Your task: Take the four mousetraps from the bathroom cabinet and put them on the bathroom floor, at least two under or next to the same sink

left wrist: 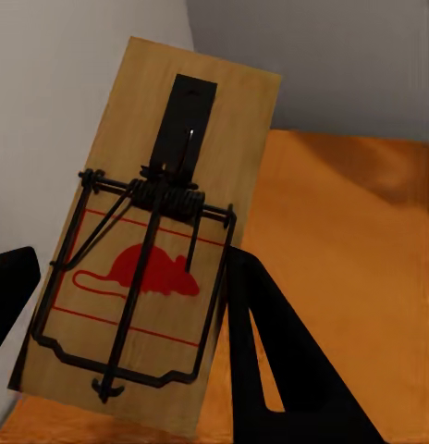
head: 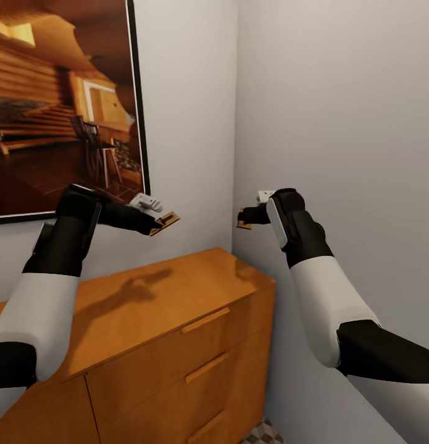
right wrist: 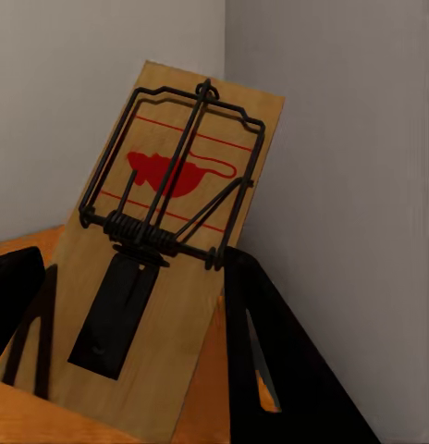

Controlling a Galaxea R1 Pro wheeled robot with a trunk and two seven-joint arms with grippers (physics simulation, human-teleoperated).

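The orange-brown cabinet point(head: 152, 302) stands in the wall corner on the cube-patterned bathroom floor point(head: 263, 433).

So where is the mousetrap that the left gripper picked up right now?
The mousetrap is held in the left gripper, in the air above the cabinet top, just below the framed picture on the wall in the head view.

Open air lies above the low orange-brown wooden cabinet point(head: 177, 296), where both raised arms hang. Pale grey walls point(head: 337, 123) meet in a corner just behind it, and a dark-framed picture point(head: 66, 105) covers the left wall.
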